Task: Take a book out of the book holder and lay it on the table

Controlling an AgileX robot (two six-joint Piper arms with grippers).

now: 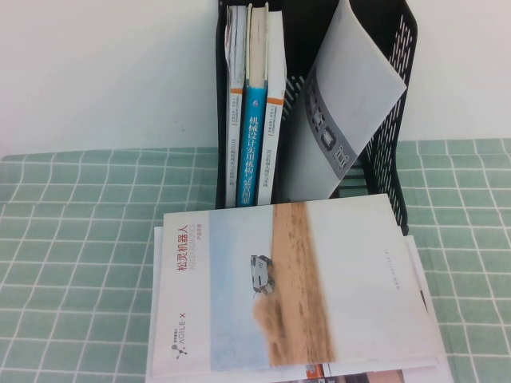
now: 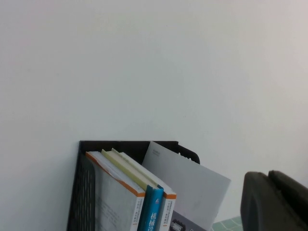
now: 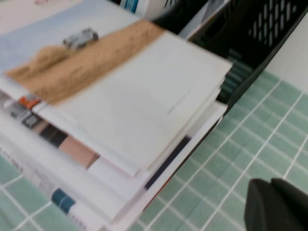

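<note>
- One book [image 1: 295, 283] lies flat on a stack on the table [image 1: 72, 263], near the book holder [image 1: 391, 48].
- Laying looks done; both arms should retreat next.
- Left gripper [image 2: 274, 202] hangs high, right gripper [image 3: 276, 204] low beside the stack; both are closed.

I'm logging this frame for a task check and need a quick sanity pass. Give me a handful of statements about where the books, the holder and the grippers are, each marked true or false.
1. The book lies flat on top of a stack of other booklets. True.
2. The book holder is empty. False: upright books, one with a blue spine, and a leaning white-grey booklet remain in it.
3. The white-grey booklet stands straight upright. False: it leans diagonally across its compartment.
4. The right gripper is clamped on the book. False: it shows only at the edge of the right wrist view, over the table, apart from the stack.
5. The left gripper holds nothing visible and faces the holder and the wall. True.
</note>
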